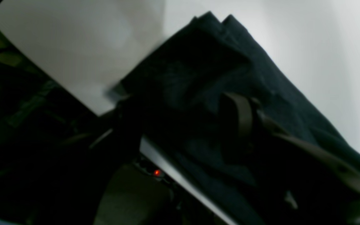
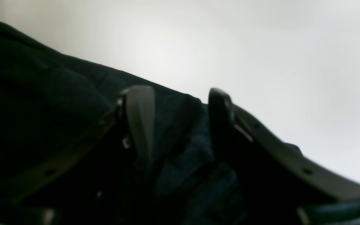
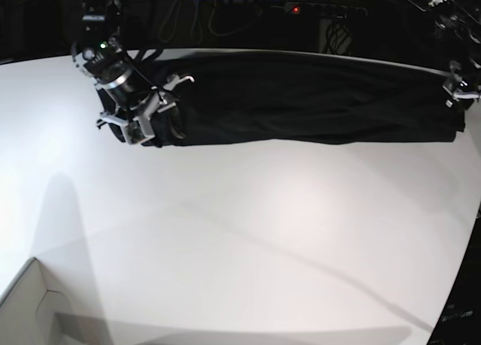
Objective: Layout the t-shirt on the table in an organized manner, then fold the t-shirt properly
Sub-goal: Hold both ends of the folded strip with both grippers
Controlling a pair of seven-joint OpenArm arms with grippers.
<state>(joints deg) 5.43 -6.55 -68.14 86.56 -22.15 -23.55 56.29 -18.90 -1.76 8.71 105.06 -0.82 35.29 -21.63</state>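
Note:
The black t-shirt lies as a long narrow band along the far edge of the white table. My right gripper is at its left end. In the right wrist view its two fingers stand apart over the fabric, with cloth showing in the gap, so the right gripper is open. My left gripper is at the shirt's right end. In the left wrist view one black finger shows over the dark cloth, the other is a dim shape far to its left, and the left gripper is open.
A white box corner sits at the near left. Cables and a power strip with a red light run behind the table. The table's curved edge falls away on the right. The shirt's far side reaches the table's back edge.

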